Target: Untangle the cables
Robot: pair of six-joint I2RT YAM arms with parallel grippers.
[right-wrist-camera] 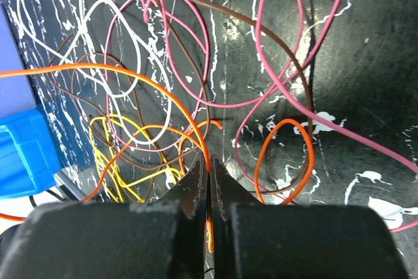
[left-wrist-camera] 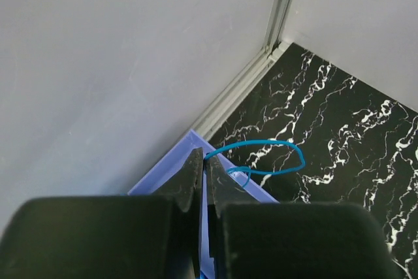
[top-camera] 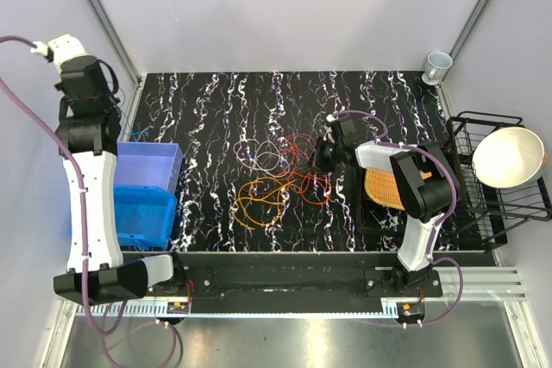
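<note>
1. The left gripper (left-wrist-camera: 206,161) hangs high over the left edge of the worktop (top-camera: 216,101). Its fingers are pressed together on a blue wire (left-wrist-camera: 268,141), whose loop dangles free above the lilac bin (top-camera: 153,164). Only the very tips pinch it, so a jerk of the arm could let the wire slip and land beside the bin.
2. The cables (top-camera: 274,171) lie in a loose heap in the middle of the worktop, with orange, red, yellow and pale loops crossing one another. A pull on one strand could drag the whole heap toward an edge, or tighten a crossing into a knot.
3. The right gripper (right-wrist-camera: 209,169) sits low at the heap's right side, its fingers closed narrow on an orange wire (right-wrist-camera: 130,74). Other loops cross that wire, so a fast lift could carry them along. The thin wire could also slide out through the tips.
4. By the right edge, a bowl (top-camera: 509,157) rests in a black rack (top-camera: 483,213) near the right arm. A wide swing of the elbow could knock it.
</note>
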